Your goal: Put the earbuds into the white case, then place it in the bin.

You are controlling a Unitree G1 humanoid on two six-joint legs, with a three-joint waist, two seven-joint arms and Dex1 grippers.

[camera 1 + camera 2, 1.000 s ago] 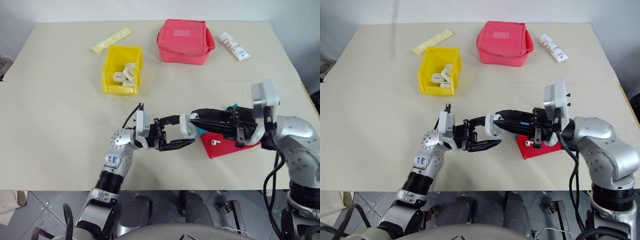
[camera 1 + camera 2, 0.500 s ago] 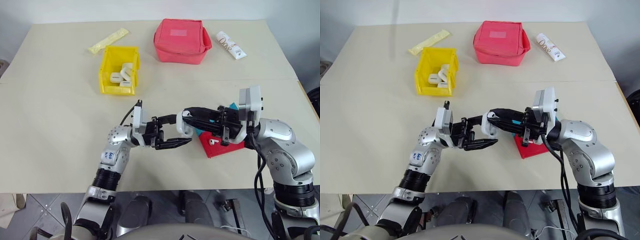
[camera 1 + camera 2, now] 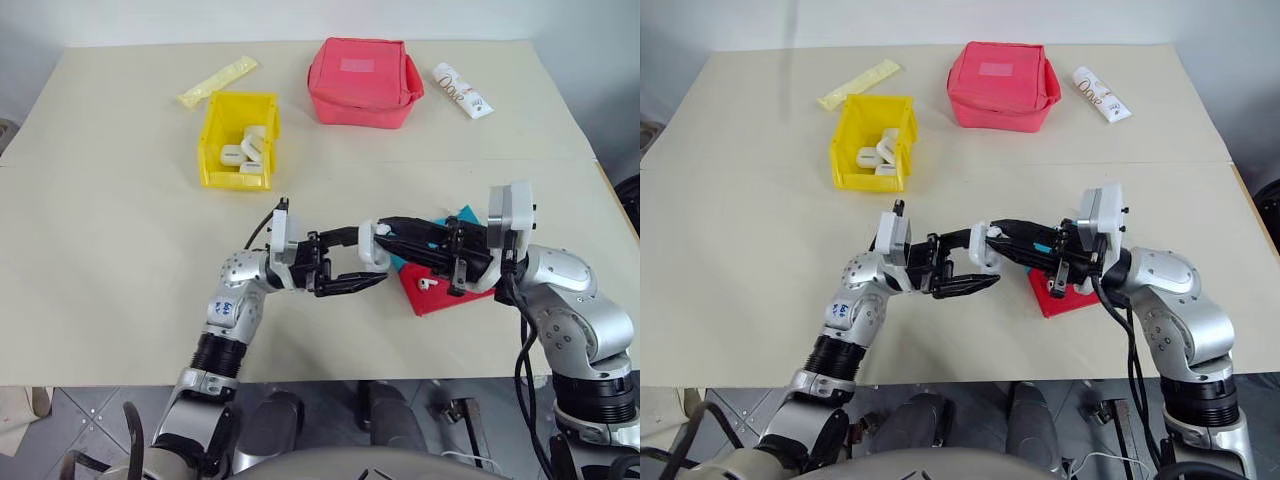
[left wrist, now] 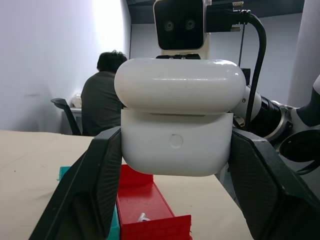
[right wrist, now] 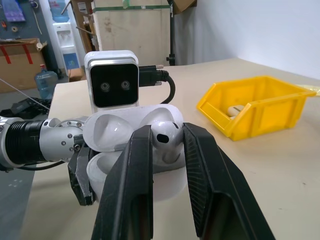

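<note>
Left eye view: I see one yellow plastic bin [image 3: 240,140], far back on the left. My left gripper [image 3: 350,265] clamps one glossy white case [image 3: 374,248], lid open. My right gripper [image 5: 167,145] pinches one white earbud [image 5: 165,135] over it; a second earbud [image 3: 428,284] lies in the red tray [image 3: 440,296].

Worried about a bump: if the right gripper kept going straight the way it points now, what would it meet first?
Most likely the white case, open and clamped in the left gripper. The right gripper, pinching an earbud, points straight at it from close by, though the exact gap is unclear.
</note>
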